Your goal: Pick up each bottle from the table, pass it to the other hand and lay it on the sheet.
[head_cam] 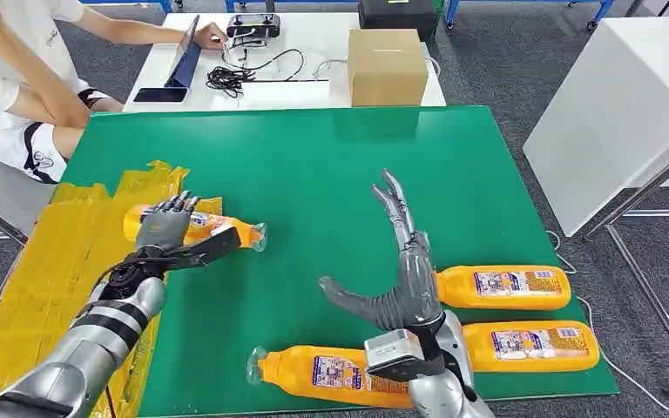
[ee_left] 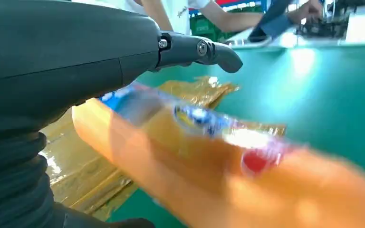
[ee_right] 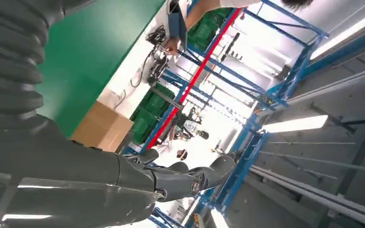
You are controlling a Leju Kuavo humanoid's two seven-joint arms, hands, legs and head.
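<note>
The left hand is open over an orange bottle lying at the left edge of the green bench, partly over the crumpled yellow sheet. The right hand is released, fingers spread above the bench and holding nothing. Three more orange bottles lie near the front right corner: one at the front edge, two side by side toward the right edge.

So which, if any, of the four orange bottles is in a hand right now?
None; the bottle at the edge of the yellow sheet lies under the open left hand. The other three lie loose on the green table around the empty right hand.
</note>
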